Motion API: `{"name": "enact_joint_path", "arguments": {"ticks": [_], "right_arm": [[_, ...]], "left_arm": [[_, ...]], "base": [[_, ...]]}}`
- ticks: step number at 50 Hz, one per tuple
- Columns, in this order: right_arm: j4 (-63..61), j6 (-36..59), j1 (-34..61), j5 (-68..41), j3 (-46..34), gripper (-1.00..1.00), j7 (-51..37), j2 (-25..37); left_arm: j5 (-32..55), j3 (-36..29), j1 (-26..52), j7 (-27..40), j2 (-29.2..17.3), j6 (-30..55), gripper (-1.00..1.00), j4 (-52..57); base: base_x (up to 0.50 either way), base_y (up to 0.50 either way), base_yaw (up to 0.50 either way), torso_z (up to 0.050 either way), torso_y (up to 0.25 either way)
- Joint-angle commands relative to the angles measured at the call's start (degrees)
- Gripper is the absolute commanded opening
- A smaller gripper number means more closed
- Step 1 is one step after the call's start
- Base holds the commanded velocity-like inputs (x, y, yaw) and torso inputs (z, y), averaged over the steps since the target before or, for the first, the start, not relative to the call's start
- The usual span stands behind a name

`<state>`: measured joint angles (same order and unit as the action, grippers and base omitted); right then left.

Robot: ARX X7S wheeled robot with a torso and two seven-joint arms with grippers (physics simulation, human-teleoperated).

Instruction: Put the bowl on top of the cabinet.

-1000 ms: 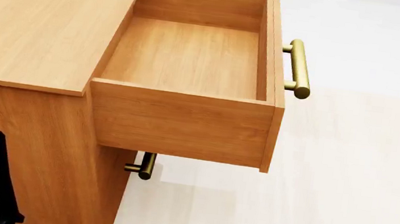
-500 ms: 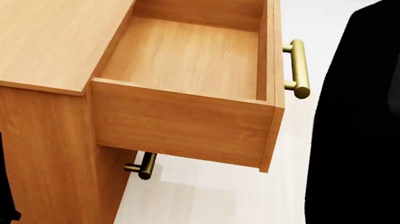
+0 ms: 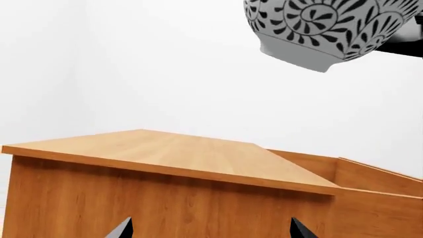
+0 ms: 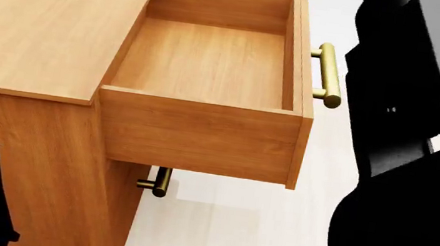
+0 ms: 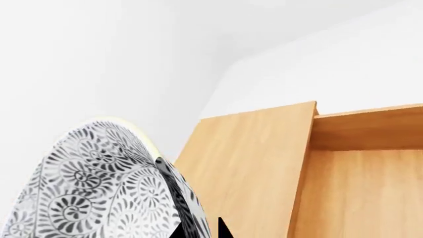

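From my left wrist, the bowl (image 3: 324, 29) hangs high above the cabinet (image 3: 198, 158) top, not yet set down. From my head, it sits at the far edge. My right gripper (image 5: 198, 230) seems pinched on its rim; the left's spread I cannot tell.

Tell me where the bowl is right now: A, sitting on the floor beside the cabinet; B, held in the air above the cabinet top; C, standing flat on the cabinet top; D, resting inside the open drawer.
B: the left wrist view shows the bowl hanging clear of the cabinet top with white wall between them, and the right wrist view shows the right gripper clamped on its rim. The drawer is empty.
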<state>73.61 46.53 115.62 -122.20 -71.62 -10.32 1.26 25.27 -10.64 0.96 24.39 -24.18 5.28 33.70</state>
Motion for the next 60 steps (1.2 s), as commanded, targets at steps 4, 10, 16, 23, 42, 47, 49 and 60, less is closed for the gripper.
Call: {"name": "enact_joint_path", "arguments": {"ticks": [4, 10, 16, 23, 42, 47, 49, 60], "right_arm": [[-5.51, -2.84, 1.01, -23.21, -23.89, -1.0, 5.28, -1.26], [-6.83, -2.57, 1.05, -22.25, -23.45, -1.0, 5.85, -1.26], [-7.76, -2.58, 0.85, -21.8, -23.08, -1.0, 5.92, -1.26], [-8.81, -2.76, 0.03, -21.32, -22.77, -1.0, 5.82, -1.26], [-9.21, -3.07, -3.45, -18.45, -22.84, -1.0, 6.0, -1.26], [-9.19, -3.09, -4.31, -17.92, -22.85, -1.0, 5.49, -1.26], [-9.57, -3.0, -4.68, -17.08, -22.76, -1.0, 5.77, -1.26], [-9.76, -3.11, -5.41, -16.72, -22.72, -1.0, 5.92, -1.26]], "left_arm": [[-0.96, 1.21, -1.43, 0.19, 0.88, 1.93, 1.0, 2.71], [-0.79, 1.23, -1.45, 0.5, 0.68, 2.28, 1.0, 3.23], [-0.54, 1.32, -1.42, 0.71, 0.54, 2.44, 1.0, 3.52], [-0.18, 1.57, -1.31, 0.78, 0.38, 2.36, 1.0, 3.48], [0.55, 2.01, -1.28, 1.02, -0.07, 2.21, 1.0, 3.69], [0.4, 1.78, -1.28, 0.98, -0.06, 2.06, 1.0, 3.55], [0.52, 1.89, -1.23, 1.05, -0.13, 2.14, 1.0, 3.51], [0.61, 1.84, -1.24, 1.27, -0.27, 2.11, 1.0, 3.74]], "base": [[0.0, 0.0, 0.0, 0.0, 0.004], [0.0, 0.0, 0.0, 0.0, 0.0], [0.0, 0.0, 0.0, 0.0, 0.0], [0.0, 0.0, 0.0, 0.0, 0.0], [0.0, 0.0, 0.0, 0.0, 0.0], [0.0, 0.0, 0.0, 0.0, 0.0], [0.0, 0.0, 0.0, 0.0, 0.0], [0.0, 0.0, 0.0, 0.0, 0.0]]}}
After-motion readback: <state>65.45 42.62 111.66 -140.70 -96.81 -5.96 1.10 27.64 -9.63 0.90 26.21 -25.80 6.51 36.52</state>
